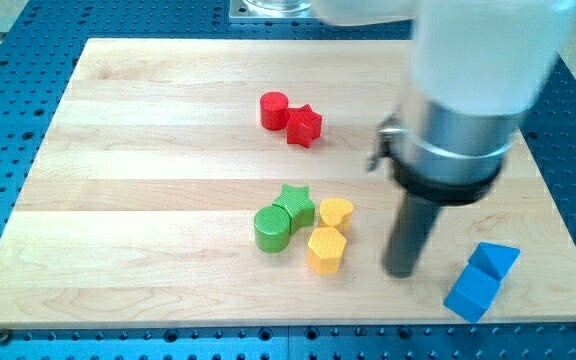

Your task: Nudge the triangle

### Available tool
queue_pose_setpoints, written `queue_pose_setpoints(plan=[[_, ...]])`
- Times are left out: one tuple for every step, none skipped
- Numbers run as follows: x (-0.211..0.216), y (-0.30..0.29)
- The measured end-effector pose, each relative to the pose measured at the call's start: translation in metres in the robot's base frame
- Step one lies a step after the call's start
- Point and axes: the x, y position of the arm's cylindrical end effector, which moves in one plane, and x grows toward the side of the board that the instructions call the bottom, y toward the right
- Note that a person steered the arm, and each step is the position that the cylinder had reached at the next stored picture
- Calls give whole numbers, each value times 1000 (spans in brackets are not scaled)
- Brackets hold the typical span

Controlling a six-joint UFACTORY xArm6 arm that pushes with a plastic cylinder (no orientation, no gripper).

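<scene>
Blue plastic triangle block sits near the bottom right corner of the pale wooden counter, touching a blue plastic cube just below it. Judging by the gap between rod and block, the nudge is not yet made. My tip rests on the counter just to the view's left of the triangle, apart from it, with a yellow hexagon block on its other side. The arm hangs upright from the view's top; there is no gripper, only the dark rod.
</scene>
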Motion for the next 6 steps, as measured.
queue_pose_setpoints(plan=[[-14, 65], [-20, 131], [-21, 149], [-12, 155], [50, 136], [54, 133]])
